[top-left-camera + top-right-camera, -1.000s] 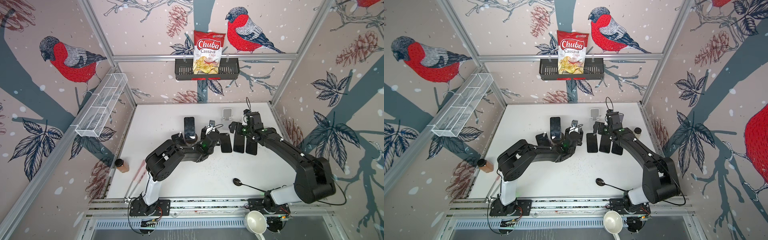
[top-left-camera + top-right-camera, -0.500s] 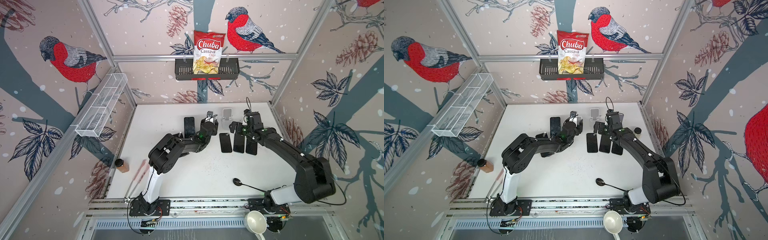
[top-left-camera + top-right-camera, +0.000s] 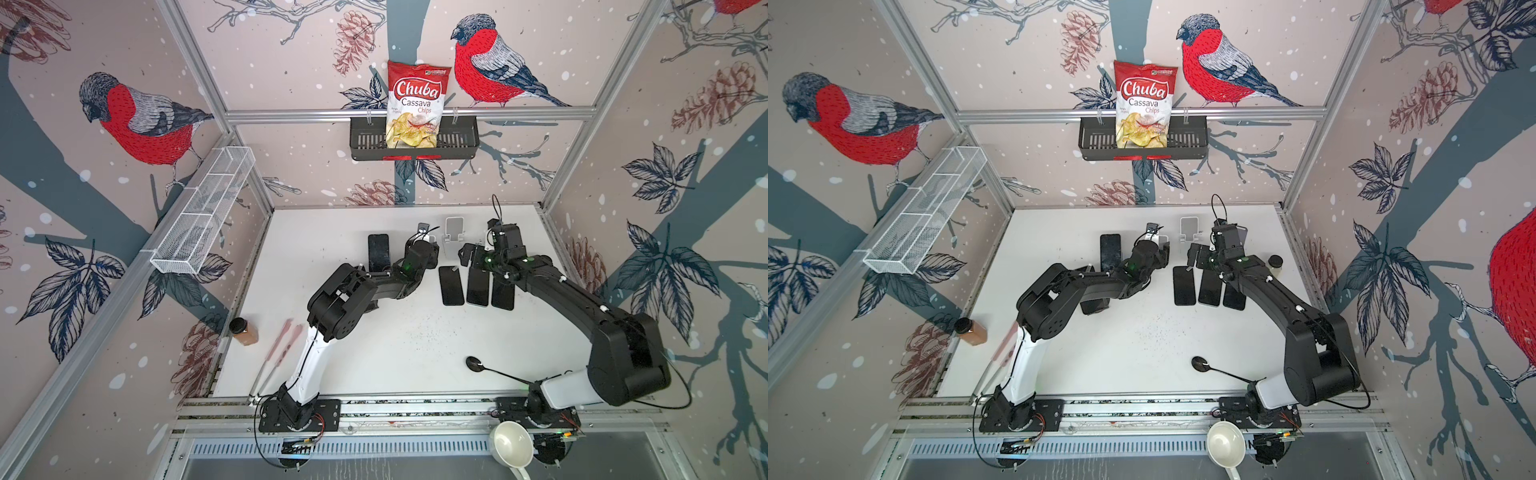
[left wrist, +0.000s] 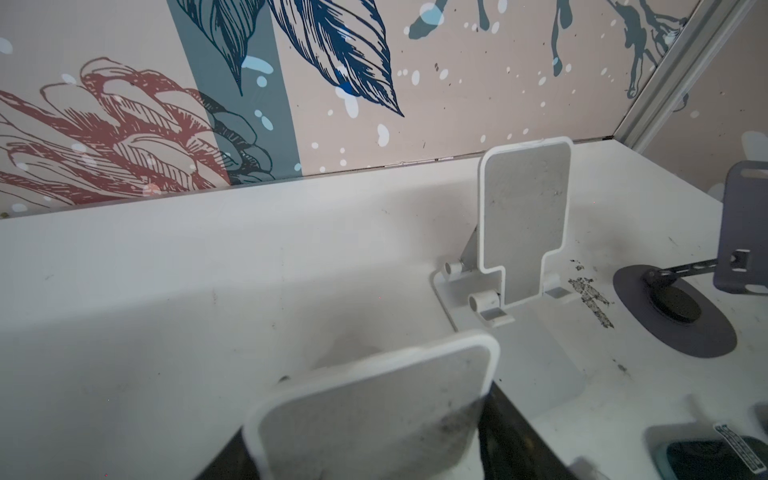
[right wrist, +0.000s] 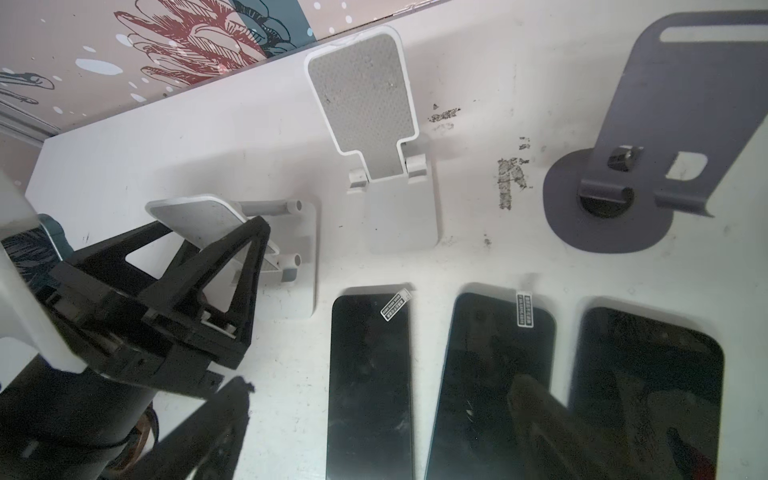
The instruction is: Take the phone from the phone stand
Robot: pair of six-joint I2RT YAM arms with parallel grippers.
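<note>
Upright, grey pad facing forward and fully in view: the white phone stand. Just left of it in both top views, a second white stand, turned sideways, base flat on the table. Clamped on that second stand's tilted back plate, the left gripper, 1 finger on each side. To the right of the white phone stand and a little apart from it, a grey phone stand on a round base.

Just in front of the white phone stand, 3 black phones flat on the table, side by side, screens up, 2 of them with a small sticker at the end nearer the stand. Above those nearer ends, the right gripper, fingers spread wide, nothing between them.

Further left of the white phone stand, beyond the left gripper, a 4th phone, dark screen up. Flat or propped on something: impossible to tell from these views.
</note>
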